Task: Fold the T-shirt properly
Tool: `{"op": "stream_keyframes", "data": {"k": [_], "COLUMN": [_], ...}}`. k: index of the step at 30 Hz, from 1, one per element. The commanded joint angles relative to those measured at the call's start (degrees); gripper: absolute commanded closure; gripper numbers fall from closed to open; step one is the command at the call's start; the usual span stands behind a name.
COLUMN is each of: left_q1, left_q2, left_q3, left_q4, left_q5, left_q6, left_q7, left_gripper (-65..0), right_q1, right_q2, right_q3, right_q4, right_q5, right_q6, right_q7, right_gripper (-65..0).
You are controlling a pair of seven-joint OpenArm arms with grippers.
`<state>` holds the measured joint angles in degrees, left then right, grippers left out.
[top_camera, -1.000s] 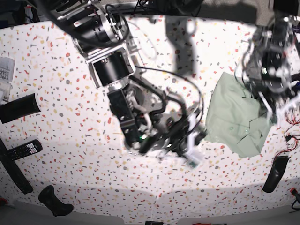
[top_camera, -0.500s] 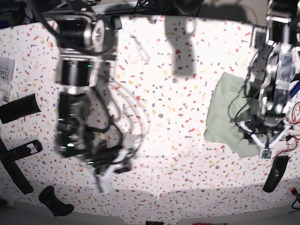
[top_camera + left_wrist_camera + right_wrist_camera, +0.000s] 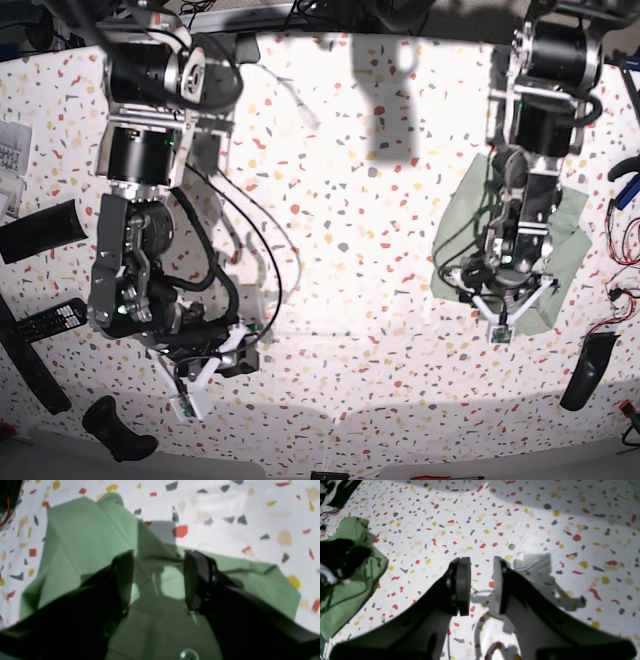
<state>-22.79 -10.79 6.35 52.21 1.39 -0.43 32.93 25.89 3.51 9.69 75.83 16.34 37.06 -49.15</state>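
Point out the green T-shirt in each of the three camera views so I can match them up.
Base: T-shirt at right, under the left arm.
Left wrist: T-shirt fills the middle, beneath the open fingers.
Right wrist: T-shirt at the left edge.
Shared landmark: the speckled tabletop around it.

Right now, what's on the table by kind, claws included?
T-shirt: 1
Claws, left claw and right claw: 2
Remote control: 1
Black cylinder: 1
Total: 5
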Motion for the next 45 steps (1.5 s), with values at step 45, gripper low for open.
{"op": "stream_keyframes", "data": {"k": [45], "left_q1": [2.1], "left_q2": [7.6], "left_q3": [22.9], "left_q4": [34.7], "left_q5": [-9.0], "left_q6": [-5.3], "left_q7": [21.7], "left_gripper": [-30.5], "right_q1": [2.0], "right_q2": [0.2], "right_q3": [0.0], "right_q4": [1.2], "right_q5": [0.8], "right_q6": [0.2], "right_q7": [2.2], "right_gripper": [-14.9]}}
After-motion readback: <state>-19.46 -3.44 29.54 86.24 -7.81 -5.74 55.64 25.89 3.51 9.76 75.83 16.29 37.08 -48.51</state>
